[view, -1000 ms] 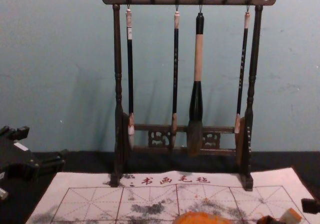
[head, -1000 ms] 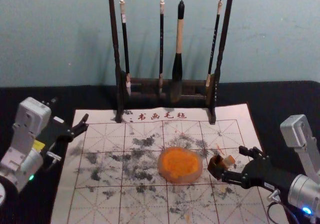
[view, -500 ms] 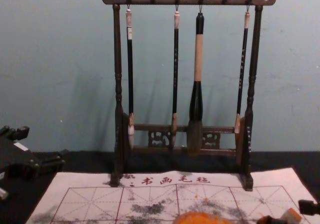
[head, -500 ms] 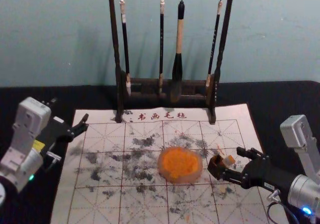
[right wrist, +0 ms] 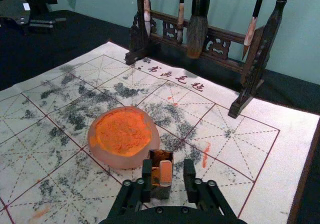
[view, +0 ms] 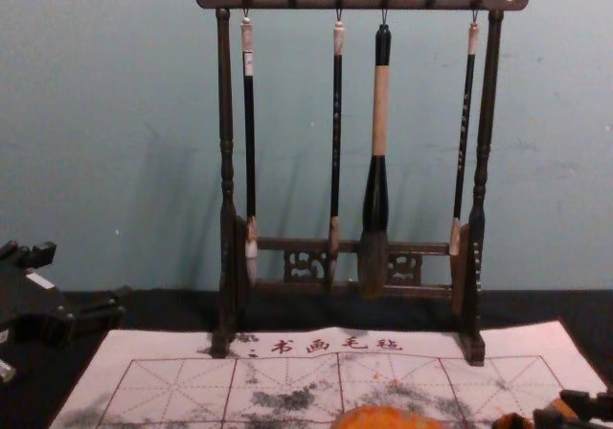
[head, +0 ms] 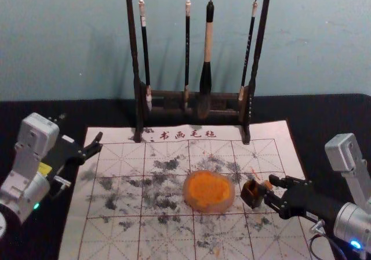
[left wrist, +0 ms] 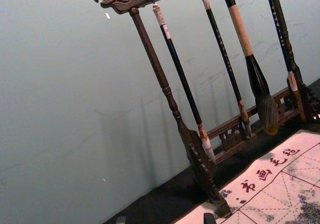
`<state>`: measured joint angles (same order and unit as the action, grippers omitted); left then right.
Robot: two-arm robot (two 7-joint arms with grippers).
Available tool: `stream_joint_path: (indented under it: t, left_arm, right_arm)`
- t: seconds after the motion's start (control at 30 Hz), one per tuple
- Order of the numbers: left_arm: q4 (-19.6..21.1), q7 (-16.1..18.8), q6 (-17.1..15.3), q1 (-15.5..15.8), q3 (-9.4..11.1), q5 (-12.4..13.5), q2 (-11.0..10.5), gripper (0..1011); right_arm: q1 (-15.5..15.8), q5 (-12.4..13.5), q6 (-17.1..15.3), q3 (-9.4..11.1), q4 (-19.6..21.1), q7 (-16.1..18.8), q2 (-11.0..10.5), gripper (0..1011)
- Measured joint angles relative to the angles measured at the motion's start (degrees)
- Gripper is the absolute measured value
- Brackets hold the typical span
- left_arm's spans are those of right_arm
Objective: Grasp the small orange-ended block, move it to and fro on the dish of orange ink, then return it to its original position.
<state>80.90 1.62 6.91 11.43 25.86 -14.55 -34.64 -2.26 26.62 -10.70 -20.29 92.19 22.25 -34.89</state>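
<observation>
Right gripper [head: 270, 187] open, around orange-ended block [right wrist: 166, 172]; left gripper [head: 81, 127], at left

Small block [right wrist: 165, 173], flat orange end face exposed, is seen at the orange-stained brown box [right wrist: 159, 155] near the round frosted dish [right wrist: 120, 159], which is set flat on the ink-marked gridded mat [right wrist: 294, 121] and is spread unevenly with orange ink [right wrist: 122, 131]

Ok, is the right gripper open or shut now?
Open: in the right wrist view, the right gripper has its fingers apart, with mat showing between the block and one finger.
</observation>
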Motion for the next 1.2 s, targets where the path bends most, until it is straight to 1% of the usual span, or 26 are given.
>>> stream_joint_path:
  t: [0.07,0.1,0.13,0.17,0.2,0.27,0.3,0.33,1.07,1.2]
  left_arm:
    - [0.0,0.0,0.0,0.0,0.0,0.0,0.0,1002]
    - [0.0,0.0,0.0,0.0,0.0,0.0,0.0,1001]
    - [0.0,0.0,0.0,0.0,0.0,0.0,0.0,1001]
    - [0.0,0.0,0.0,0.0,0.0,0.0,0.0,1002]
    - [0.0,0.0,0.0,0.0,0.0,0.0,0.0,1001]
    - [0.0,0.0,0.0,0.0,0.0,0.0,0.0,1001]
    - [0.0,0.0,0.0,0.0,0.0,0.0,0.0,1001]
    - [0.0,0.0,0.0,0.0,0.0,0.0,0.0,1001]
    - [0.0,0.0,0.0,0.0,0.0,0.0,0.0,1001]
    - [0.0,0.0,0.0,0.0,0.0,0.0,0.0,1001]
  right_arm:
    - [0.0,0.0,0.0,0.0,0.0,0.0,0.0,342]
    - [0.0,0.0,0.0,0.0,0.0,0.0,0.0,278]
    - [0.0,0.0,0.0,0.0,0.0,0.0,0.0,256]
    - [0.0,0.0,0.0,0.0,0.0,0.0,0.0,201]
    - [0.0,0.0,0.0,0.0,0.0,0.0,0.0,201]
    - [0.0,0.0,0.0,0.0,0.0,0.0,0.0,144]
    - [0.0,0.0,0.0,0.0,0.0,0.0,0.0,96]
    - [0.0,0.0,0.0,0.0,0.0,0.0,0.0,84]
    - [0.0,0.0,0.0,0.0,0.0,0.0,0.0,79]
    - [0.2,-0.1,0.0,0.4,0.0,-0.1,0.4,79]
